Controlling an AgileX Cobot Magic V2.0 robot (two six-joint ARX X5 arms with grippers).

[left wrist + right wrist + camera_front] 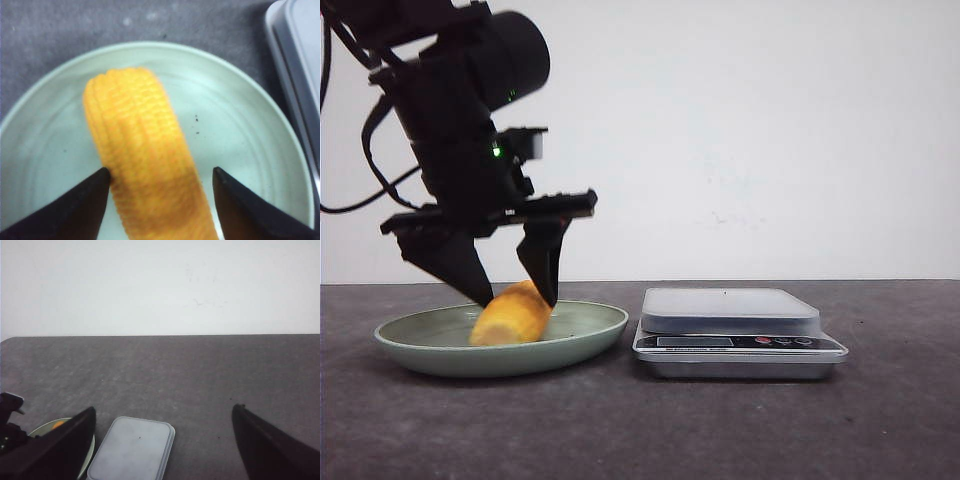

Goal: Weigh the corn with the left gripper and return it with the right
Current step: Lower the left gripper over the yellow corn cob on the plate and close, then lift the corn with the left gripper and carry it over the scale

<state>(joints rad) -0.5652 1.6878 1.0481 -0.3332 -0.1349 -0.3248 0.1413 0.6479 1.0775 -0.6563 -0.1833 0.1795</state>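
Observation:
The corn (510,315) is a stubby yellow-orange cob piece lying in a pale green plate (590,328) on the left of the table. My left gripper (515,298) is open and straddles the corn, fingertips down at the plate. In the left wrist view the corn (140,160) lies between the two black fingers (80,210); one finger touches its side, the other stands a little apart. The silver scale (730,320) sits right of the plate. My right gripper (162,412) is open and empty, raised above the table, and is out of the front view.
The scale's flat platform (132,450) shows in the right wrist view, with the plate's rim (45,426) beside it. The scale's edge (295,65) lies close to the plate (240,130). Dark grey tabletop (880,420) stretches to the right; a white wall stands behind.

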